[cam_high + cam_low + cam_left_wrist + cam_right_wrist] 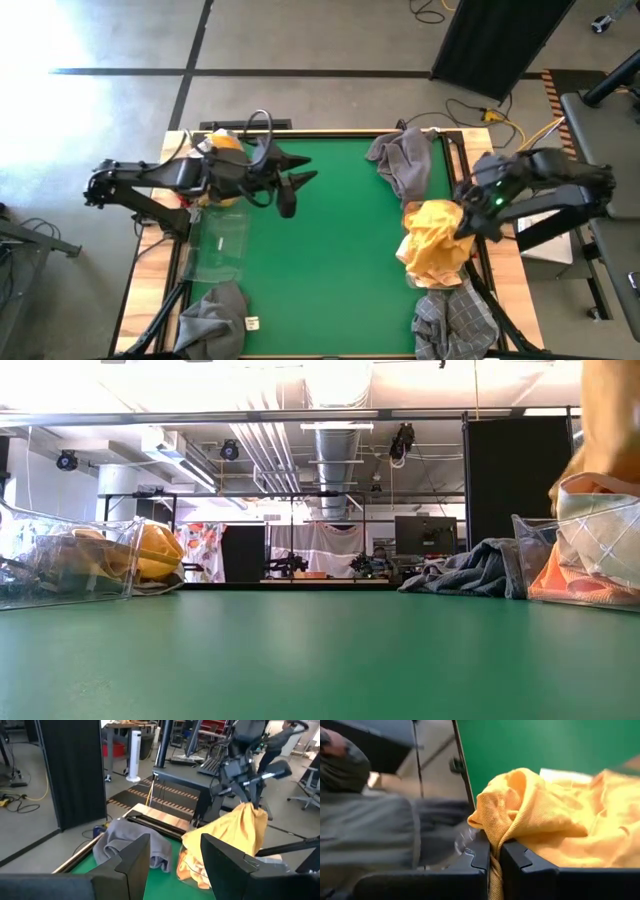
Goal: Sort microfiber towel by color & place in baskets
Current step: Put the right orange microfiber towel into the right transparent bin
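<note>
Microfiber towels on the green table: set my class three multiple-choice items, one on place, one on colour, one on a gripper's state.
1. Where does the right gripper hang?
A. over the table's right edge
B. over its left edge
C. off the table

2. What colour is the soft microfiber towel it holds?
A. grey
B. orange-yellow
C. white

3. How do the left gripper's fingers stand?
A. shut on a towel
B. apart, with nothing between
C. shut on a bin

Key: 1 A, the high view shows it at the right edge. 2 B, the right wrist view shows orange-yellow cloth pinched. 3 B, the left wrist view shows a bare gap.
</note>
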Robot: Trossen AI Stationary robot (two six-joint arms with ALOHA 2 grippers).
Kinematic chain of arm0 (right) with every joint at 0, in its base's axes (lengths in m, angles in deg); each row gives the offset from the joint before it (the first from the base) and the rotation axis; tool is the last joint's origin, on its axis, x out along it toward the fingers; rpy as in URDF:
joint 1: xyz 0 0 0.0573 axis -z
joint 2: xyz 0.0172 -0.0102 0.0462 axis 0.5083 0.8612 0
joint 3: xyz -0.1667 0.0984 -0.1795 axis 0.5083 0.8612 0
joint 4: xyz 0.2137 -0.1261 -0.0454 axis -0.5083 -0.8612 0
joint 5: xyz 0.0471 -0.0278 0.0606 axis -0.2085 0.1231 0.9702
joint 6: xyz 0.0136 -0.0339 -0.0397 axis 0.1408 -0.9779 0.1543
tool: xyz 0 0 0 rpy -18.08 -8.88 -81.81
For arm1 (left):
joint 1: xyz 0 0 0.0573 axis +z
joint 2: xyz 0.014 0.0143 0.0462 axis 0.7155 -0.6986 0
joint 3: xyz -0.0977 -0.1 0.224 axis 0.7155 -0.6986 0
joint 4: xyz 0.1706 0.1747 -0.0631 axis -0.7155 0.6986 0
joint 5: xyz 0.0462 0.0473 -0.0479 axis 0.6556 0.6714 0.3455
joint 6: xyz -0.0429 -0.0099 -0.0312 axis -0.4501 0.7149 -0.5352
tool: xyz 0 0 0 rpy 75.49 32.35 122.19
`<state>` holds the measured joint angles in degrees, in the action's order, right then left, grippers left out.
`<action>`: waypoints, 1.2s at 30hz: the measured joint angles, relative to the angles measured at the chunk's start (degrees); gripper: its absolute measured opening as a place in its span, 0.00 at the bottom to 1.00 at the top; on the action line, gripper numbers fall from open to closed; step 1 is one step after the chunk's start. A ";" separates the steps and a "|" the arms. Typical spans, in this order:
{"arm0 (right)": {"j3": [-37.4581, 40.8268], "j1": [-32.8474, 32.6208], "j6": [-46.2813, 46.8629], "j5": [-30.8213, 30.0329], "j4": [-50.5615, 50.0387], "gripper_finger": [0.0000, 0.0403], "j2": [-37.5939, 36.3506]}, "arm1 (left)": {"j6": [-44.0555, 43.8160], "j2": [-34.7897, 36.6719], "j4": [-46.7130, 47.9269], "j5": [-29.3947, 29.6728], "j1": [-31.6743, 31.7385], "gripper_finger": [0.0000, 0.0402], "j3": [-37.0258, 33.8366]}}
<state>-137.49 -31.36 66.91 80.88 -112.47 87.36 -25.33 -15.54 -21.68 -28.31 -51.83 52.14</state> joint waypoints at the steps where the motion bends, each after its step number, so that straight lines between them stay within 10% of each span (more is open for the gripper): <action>1: 1.45 -1.18 0.50 -0.09 0.10 0.03 0.00 | 0.20 -0.80 -0.89 -0.30 0.00 0.40 0.00; 9: 14.41 -13.72 11.70 -2.88 11.35 0.03 1.99 | 0.24 -4.12 -2.65 -2.34 0.04 0.40 0.00; 19: 19.28 -32.04 35.22 -26.53 11.55 0.03 10.90 | 3.06 -2.88 -3.02 -2.40 0.04 0.40 0.00; 27: 22.08 -36.96 41.39 -27.02 21.33 0.04 24.18 | 3.22 -2.26 -1.86 -3.49 -0.06 0.40 0.00; 36: 19.87 -34.85 33.28 -28.95 27.26 0.35 31.35 | 6.38 -0.96 -1.67 -5.49 0.00 0.40 0.00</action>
<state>-117.62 -66.21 100.18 51.93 -85.21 118.71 -18.95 -16.49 -23.35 -33.80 -51.83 52.14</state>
